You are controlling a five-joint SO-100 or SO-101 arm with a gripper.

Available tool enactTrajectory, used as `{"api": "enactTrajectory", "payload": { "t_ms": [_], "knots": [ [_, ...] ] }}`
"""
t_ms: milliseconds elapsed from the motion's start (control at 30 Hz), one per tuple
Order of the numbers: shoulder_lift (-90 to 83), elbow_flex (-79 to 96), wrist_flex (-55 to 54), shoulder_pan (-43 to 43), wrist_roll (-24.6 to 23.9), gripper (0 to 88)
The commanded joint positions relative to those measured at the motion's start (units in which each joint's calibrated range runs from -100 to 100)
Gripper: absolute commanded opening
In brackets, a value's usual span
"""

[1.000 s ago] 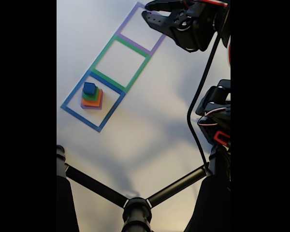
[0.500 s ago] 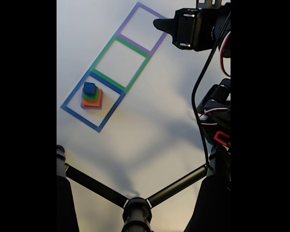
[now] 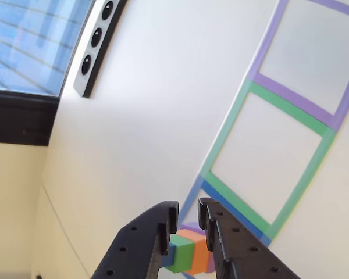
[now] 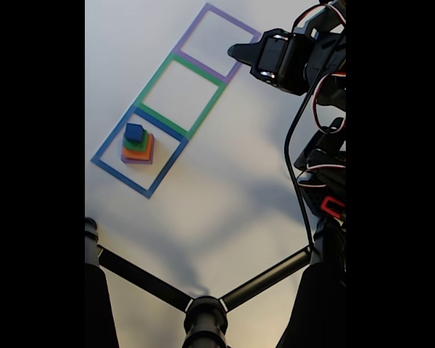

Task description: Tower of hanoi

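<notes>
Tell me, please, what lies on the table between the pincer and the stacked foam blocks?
In the fixed view, the green taped square lies between the pincer and the block stack; it holds nothing, only bare white table.

Readable text: none could be made out in either view.
Labels, brands, numbers, signs: none were legible on any surface.
</notes>
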Motion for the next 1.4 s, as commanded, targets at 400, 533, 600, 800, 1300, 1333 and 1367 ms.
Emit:
{"api": "enactTrajectory", "payload": {
  "t_ms": [400, 533, 600, 800, 1300, 1333, 1367],
  "knots": [
    [-18.48, 24.24, 0.73, -5.12, -29.03, 0.0],
    [-22.49, 29.15, 1.62, -5.66, -36.39, 0.0],
    [-23.69, 31.78, 0.89, -5.81, -38.78, 0.0],
    [-28.26, 43.69, -1.78, -4.13, -43.56, 0.0],
    [-28.42, 54.77, -8.33, 0.14, -58.26, 0.0],
    [-28.42, 54.77, -8.33, 0.21, -58.44, 0.0],
    [-28.42, 54.77, -8.33, 0.21, -58.08, 0.0]
  ]
}}
